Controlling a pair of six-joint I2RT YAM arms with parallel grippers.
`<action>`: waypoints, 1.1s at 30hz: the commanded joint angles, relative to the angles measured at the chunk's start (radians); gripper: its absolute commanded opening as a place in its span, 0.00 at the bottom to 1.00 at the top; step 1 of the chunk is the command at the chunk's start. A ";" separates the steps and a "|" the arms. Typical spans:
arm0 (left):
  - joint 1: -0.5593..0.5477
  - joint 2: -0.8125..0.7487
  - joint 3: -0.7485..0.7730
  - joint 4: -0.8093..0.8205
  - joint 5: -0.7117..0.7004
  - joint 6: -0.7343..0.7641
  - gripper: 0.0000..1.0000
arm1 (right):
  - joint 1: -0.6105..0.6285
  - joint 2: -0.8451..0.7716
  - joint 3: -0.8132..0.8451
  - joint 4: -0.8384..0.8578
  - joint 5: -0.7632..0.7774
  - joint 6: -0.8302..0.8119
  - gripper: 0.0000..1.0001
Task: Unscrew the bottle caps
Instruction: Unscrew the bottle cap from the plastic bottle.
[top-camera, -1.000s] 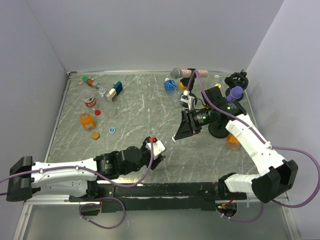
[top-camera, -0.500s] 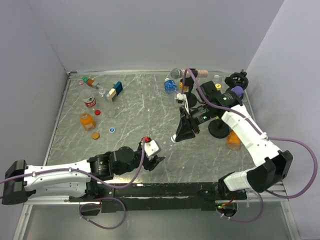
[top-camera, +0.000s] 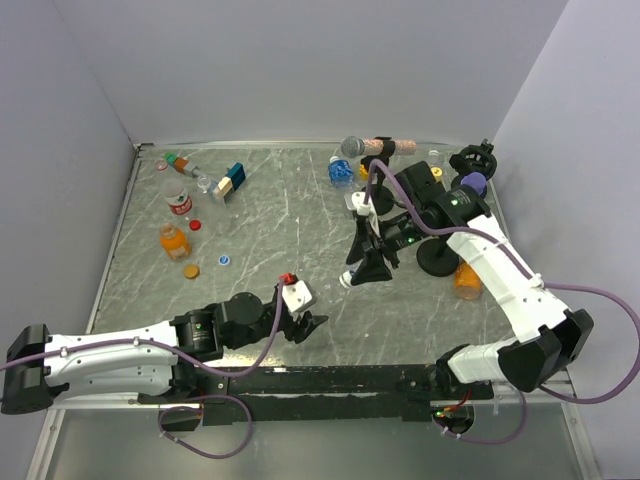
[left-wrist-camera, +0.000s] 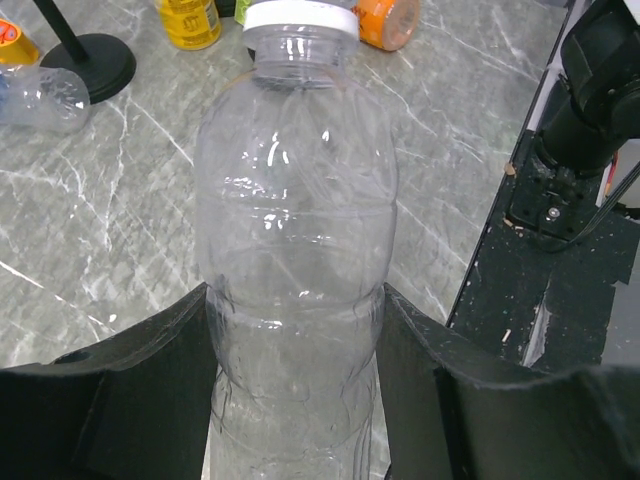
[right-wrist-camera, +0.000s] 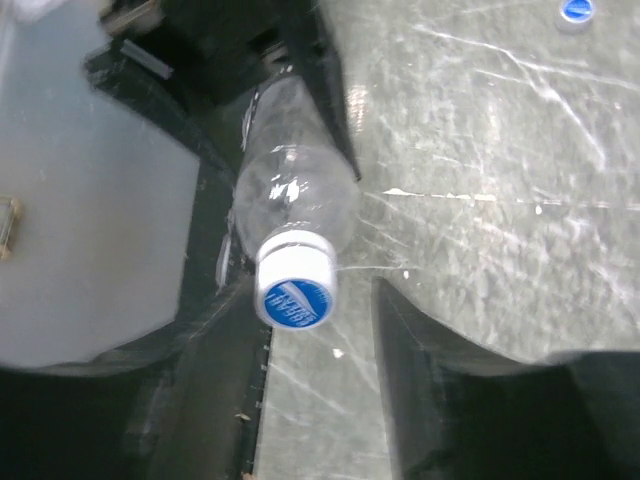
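The left gripper (left-wrist-camera: 295, 300) is raised near the middle of the table's (top-camera: 290, 215) front edge; its jaws are closed on the body of a clear bottle (left-wrist-camera: 295, 230), one on each side, touching it; the bottle lies slanted away from the arm, its neck toward the right arm; a white cap (right-wrist-camera: 295, 290) with blue print sits on the neck; the right gripper (right-wrist-camera: 320, 330) faces that cap end-on, its jaws parted around it, with a visible gap on at least one side, so they do not clamp it; farther left stand an orange bottle (top-camera: 174, 241) and a clear one with a red label (top-camera: 180, 201); loose near them lie a red cap (top-camera: 195, 224), an orange cap (top-camera: 191, 270) and a blue cap (top-camera: 223, 261); a blue bottle (top-camera: 341, 172) lies at the back beside a grey microphone (top-camera: 352, 147); another orange bottle (top-camera: 466, 281) lies by the right arm.
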 joint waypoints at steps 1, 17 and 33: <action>-0.005 -0.011 -0.002 0.014 0.037 -0.001 0.01 | -0.009 -0.011 0.091 0.070 0.041 0.163 0.70; -0.005 0.052 0.091 -0.069 -0.023 0.043 0.01 | -0.109 -0.184 -0.140 0.256 0.187 1.022 0.97; -0.005 0.146 0.156 -0.045 -0.033 0.103 0.01 | -0.109 -0.153 -0.232 0.285 0.055 1.019 0.66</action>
